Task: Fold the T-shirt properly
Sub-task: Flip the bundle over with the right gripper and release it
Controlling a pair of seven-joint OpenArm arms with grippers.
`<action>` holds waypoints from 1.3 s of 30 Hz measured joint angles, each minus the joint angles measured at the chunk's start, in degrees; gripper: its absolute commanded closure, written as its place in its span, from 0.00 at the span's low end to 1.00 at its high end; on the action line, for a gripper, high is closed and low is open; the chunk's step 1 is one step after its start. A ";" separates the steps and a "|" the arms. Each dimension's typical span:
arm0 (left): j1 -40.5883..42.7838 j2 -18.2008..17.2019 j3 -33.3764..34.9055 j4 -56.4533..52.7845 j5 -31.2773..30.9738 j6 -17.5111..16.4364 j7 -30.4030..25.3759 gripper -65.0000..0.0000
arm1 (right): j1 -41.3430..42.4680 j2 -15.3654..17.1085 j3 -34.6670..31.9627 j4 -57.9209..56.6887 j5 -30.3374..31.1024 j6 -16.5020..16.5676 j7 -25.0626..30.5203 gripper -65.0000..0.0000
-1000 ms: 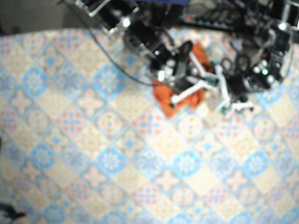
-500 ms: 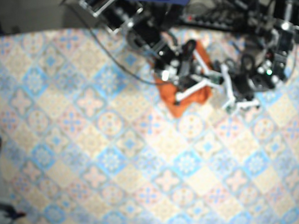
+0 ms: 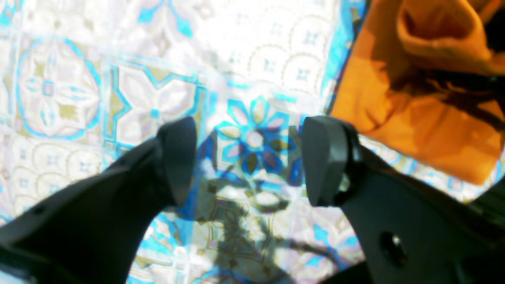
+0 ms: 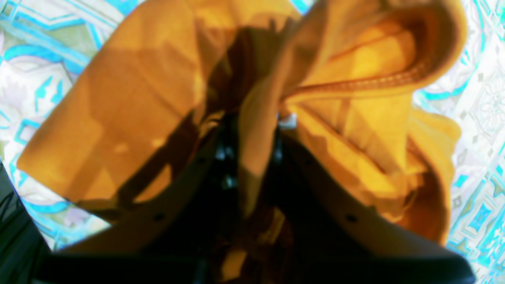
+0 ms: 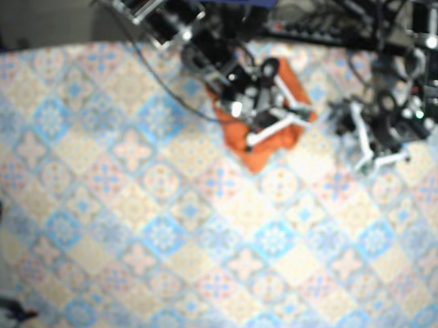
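on the tiled cloth [image 5: 160,228], orange t-shirt [image 5: 259,157] — long axis roughly far-to-near, pinched by right gripper [image 4: 249,134], left gripper [image 3: 248,157] spread

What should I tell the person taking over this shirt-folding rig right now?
Left gripper: open and empty, over bare tablecloth beside the T-shirt.
Right gripper: shut on a fold of the T-shirt.
The T-shirt lies as a small bunched bundle near the top of the base view.
Done: it is gathered small, but looks rumpled rather than neatly flat.
Left: probably lay the held fold down, release, and smooth it.
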 measured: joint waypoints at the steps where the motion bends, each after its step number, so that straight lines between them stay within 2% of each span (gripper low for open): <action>1: 0.00 -0.07 -0.02 0.00 0.15 0.04 0.00 0.37 | 0.00 -0.35 0.02 -0.02 0.00 0.02 -0.31 1.00; 4: -0.02 -0.04 -0.02 0.00 0.35 0.42 0.00 0.37 | 0.07 -1.42 0.07 -0.50 -0.22 0.00 -0.50 1.00; 10: -0.02 -0.02 -0.02 0.00 0.37 0.22 0.00 0.37 | 0.04 -1.25 0.07 -1.03 -0.24 0.00 0.96 0.99; 18: -0.02 -0.02 -0.02 0.00 0.39 0.22 -0.02 0.37 | 0.02 -1.25 0.04 -0.94 -0.22 0.04 1.38 0.74; 25: -0.35 0.13 -0.02 -4.50 0.44 0.20 -0.79 0.37 | -0.11 -1.84 -0.22 0.63 -0.26 0.02 1.33 0.60; 28: -0.17 0.15 -0.02 -7.89 0.85 0.22 -3.87 0.37 | -0.09 -1.90 -0.22 2.51 -0.26 0.02 1.31 0.54; 31: -0.37 0.15 0.00 -11.10 0.74 0.22 -6.75 0.37 | -0.02 -1.86 -0.22 4.24 -0.28 0.02 0.79 0.49; 34: -0.68 0.13 0.00 -13.55 0.83 0.22 -7.39 0.37 | 0.02 -1.86 -0.20 6.97 -0.26 0.04 0.70 0.45; 39: -2.12 0.11 0.00 -16.37 0.81 0.22 -8.22 0.37 | 0.00 -1.88 -0.20 12.94 -0.28 0.07 0.66 0.43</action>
